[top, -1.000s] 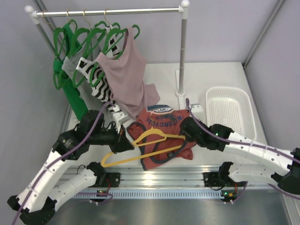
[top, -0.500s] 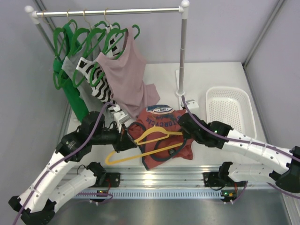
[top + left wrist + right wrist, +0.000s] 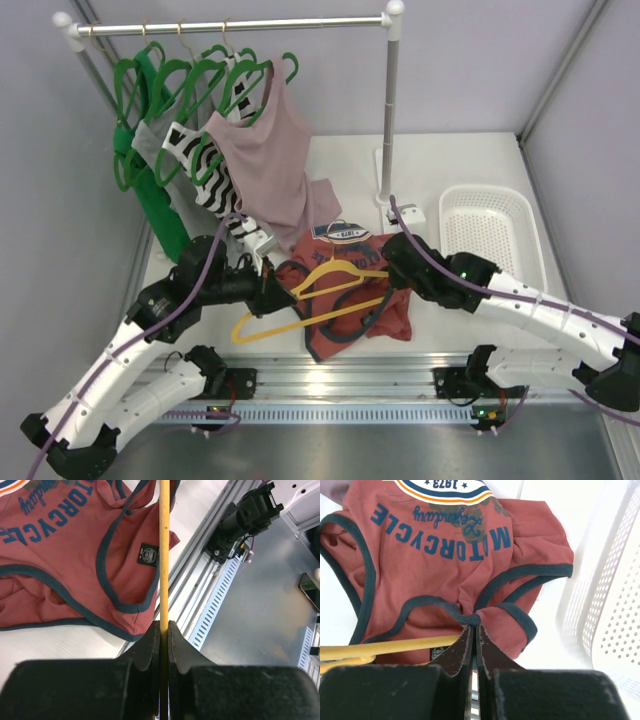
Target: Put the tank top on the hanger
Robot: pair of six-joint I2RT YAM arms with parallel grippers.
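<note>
rust-red tank top trim between right fingers

A pink top and striped top hang on the rack beside a white basket.

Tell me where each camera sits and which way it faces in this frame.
Top external: above and behind the arms, looking down on the table; both arms show, bases at the bottom.
Left wrist: on the left gripper, looking along its shut fingers at the hanger they clamp.
Right wrist: on the right gripper, looking past its fingers, shut on the tank top trim.
Shared: both wrist views show the tank top and hanger.
</note>
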